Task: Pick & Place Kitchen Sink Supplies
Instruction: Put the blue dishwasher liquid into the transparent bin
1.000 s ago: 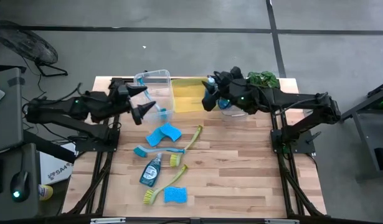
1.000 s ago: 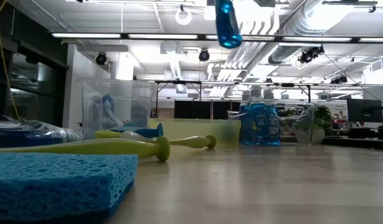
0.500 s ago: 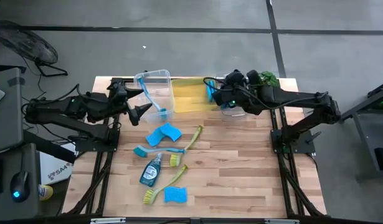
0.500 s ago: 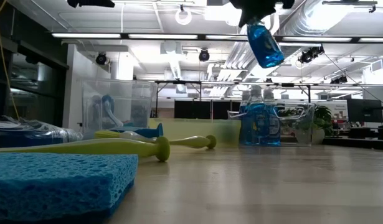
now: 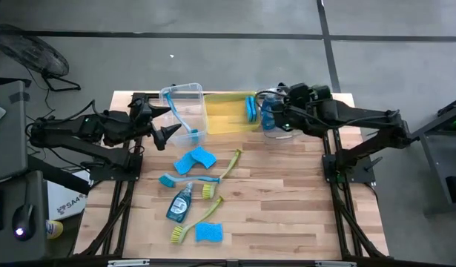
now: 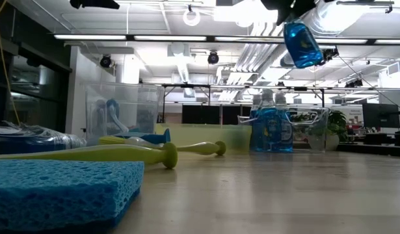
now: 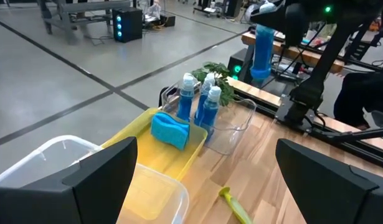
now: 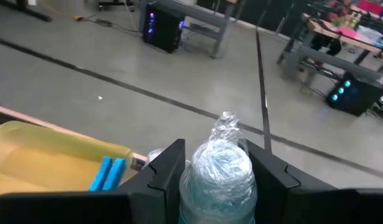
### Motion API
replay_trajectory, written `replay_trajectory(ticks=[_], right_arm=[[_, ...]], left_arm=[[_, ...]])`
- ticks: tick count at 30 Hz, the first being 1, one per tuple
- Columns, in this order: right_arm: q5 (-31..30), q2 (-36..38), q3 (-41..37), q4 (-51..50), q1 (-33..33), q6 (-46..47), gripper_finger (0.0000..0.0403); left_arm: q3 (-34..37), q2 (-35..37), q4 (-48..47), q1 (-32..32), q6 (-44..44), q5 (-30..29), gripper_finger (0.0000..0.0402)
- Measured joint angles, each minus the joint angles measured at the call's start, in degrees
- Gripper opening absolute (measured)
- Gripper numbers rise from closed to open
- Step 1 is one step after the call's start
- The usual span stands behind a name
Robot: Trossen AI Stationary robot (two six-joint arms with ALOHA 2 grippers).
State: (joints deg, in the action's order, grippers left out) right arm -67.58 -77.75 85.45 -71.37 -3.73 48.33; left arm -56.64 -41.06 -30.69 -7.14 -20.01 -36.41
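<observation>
My right gripper (image 5: 281, 111) is shut on a clear bottle of blue dish soap (image 6: 302, 44) and holds it high over the clear bin (image 5: 276, 132) at the table's far right. Three more soap bottles (image 7: 197, 102) stand in that bin. My left gripper (image 5: 167, 133) hovers open beside the left clear bin (image 5: 184, 104); a blue brush (image 5: 192, 135) lies in that bin. On the table lie two blue sponges (image 5: 196, 158) (image 5: 208, 232), a blue brush (image 5: 179, 180), two yellow-green brushes (image 5: 228, 167) (image 5: 194, 222) and another soap bottle (image 5: 180, 204). My right gripper (image 8: 219, 180) pinches the soap bottle at its upper end (image 7: 264, 28) between the two fingers (image 8: 163, 174); the cap shows between them. The fingers come from the side, nearly level. The bottle hangs below them, lifted clear and tilted, its wide base (image 6: 305, 58) lowest.
A yellow bin (image 5: 226, 113) with a blue sponge (image 5: 250, 109) in it stands between the two clear bins along the far edge. A green leafy plant (image 5: 316, 93) sits at the far right corner. Bare wood (image 5: 287, 200) fills the table's right and near parts.
My right gripper has carried the soap bottle toward the table's right, from above the yellow bin to above the right clear bin. The bottle has tipped from nearly upright to tilted while staying high in the air.
</observation>
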Motion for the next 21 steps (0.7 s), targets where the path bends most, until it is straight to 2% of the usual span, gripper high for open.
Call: replay_trajectory(ticks=[6,14,18,21], right_arm=[[-1.19,0.74,0.00,-3.13,1.41,3.17,0.0125],[0.54,0.74,-0.01,-3.23,3.99,5.44,0.0125],[0.82,0.16,-0.02,0.20,6.56,5.60,0.0125],[2.30,-0.69,-0.02,6.37,8.31,2.81,0.0125]], left_arm=[[0.02,0.00,-0.73,0.00,0.00,1.10,0.0375],[0.02,0.00,-0.80,0.00,-0.02,1.41,0.0375],[0.02,-0.03,-0.78,0.00,-0.02,1.44,0.0375],[0.02,-0.04,-0.78,0.00,-0.02,1.47,0.0375]])
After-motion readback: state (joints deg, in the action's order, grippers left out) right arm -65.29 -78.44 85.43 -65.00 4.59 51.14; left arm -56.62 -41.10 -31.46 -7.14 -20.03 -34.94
